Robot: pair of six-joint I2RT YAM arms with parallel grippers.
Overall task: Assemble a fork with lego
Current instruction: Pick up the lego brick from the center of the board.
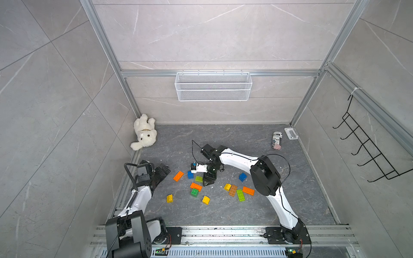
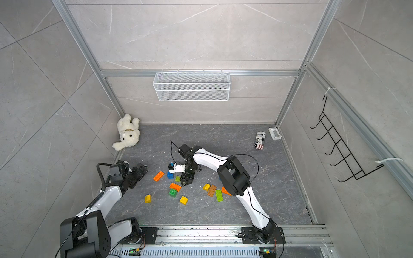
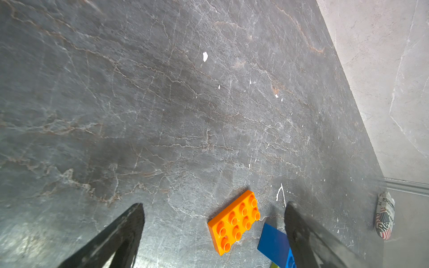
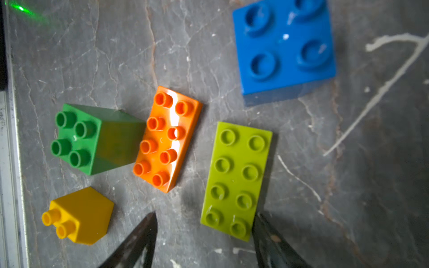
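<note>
Lying loose around the middle of the dark stone surface (image 1: 234, 143), the lego (image 1: 196, 186) fall into two groups. Toward the left edge sit an orange oblong brick (image 1: 178, 176), a blue square brick (image 1: 190, 174), a lime flat brick (image 4: 236, 181), a second orange oblong (image 4: 167, 139) with a green square brick (image 4: 92, 139) just beside it, and two yellow sloped ones (image 1: 169, 198). Nearer the right edge, a brown brick (image 1: 233, 190) lies close among yellow, lime, orange and blue pieces. The right gripper (image 4: 205, 222) hangs directly over the lime flat brick, jaws apart, one end of that brick between its fingers and nothing clamped. The left gripper (image 3: 214, 206) sits low near the left edge, jaws wide apart, with the first orange oblong brick just ahead of it. A white plush bear (image 1: 144, 134) lies in the far left corner and a printed can (image 1: 277, 140) near the far right corner.
</note>
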